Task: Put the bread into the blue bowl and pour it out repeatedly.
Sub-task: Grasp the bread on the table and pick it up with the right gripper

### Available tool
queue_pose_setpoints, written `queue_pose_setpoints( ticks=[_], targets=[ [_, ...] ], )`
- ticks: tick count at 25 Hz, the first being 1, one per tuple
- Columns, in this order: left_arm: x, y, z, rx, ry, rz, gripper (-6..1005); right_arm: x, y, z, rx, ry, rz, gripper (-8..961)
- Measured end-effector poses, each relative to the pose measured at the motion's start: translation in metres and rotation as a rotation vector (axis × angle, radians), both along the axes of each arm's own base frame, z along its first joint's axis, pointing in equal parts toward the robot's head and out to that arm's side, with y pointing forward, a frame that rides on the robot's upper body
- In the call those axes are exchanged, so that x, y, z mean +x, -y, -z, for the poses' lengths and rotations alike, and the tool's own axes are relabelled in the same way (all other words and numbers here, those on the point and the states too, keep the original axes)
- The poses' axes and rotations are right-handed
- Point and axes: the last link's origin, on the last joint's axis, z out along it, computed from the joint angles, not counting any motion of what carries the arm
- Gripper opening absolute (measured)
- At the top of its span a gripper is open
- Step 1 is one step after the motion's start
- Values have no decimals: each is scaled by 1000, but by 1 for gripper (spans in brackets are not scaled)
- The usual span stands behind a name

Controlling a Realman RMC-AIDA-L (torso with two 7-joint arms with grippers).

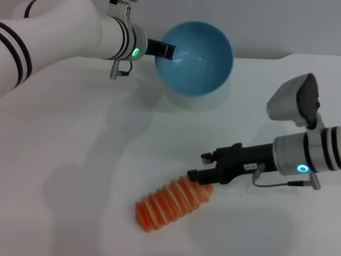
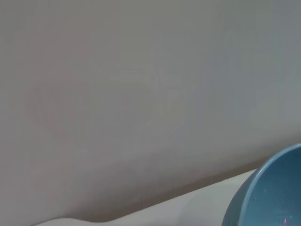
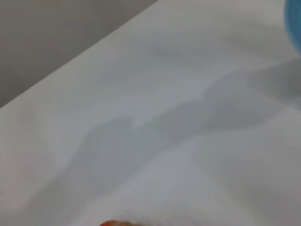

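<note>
White tabletop (image 1: 80, 160): left hand (image 1: 169, 51) clamps tilted blue bowl (image 1: 194, 56) rim near far edge; right hand (image 1: 200, 178) is open at bread (image 1: 170, 204) end.

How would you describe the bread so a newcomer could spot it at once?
On the white table, look at the near side, away from the blue bowl tilted at the far edge in the left gripper. The bread lies at the tip of the right gripper. It is the only orange, ridged, caterpillar-like loaf there.
</note>
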Motion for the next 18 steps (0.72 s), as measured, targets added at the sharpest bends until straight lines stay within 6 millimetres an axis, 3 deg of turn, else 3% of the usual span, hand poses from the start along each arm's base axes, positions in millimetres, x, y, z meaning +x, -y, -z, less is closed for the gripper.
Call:
queue_pose_setpoints(
  ticks=[18],
  targets=[
    [-9, 3, -1, 11, 4, -10, -2, 2, 8, 15, -38, 62, 37, 690]
  ],
)
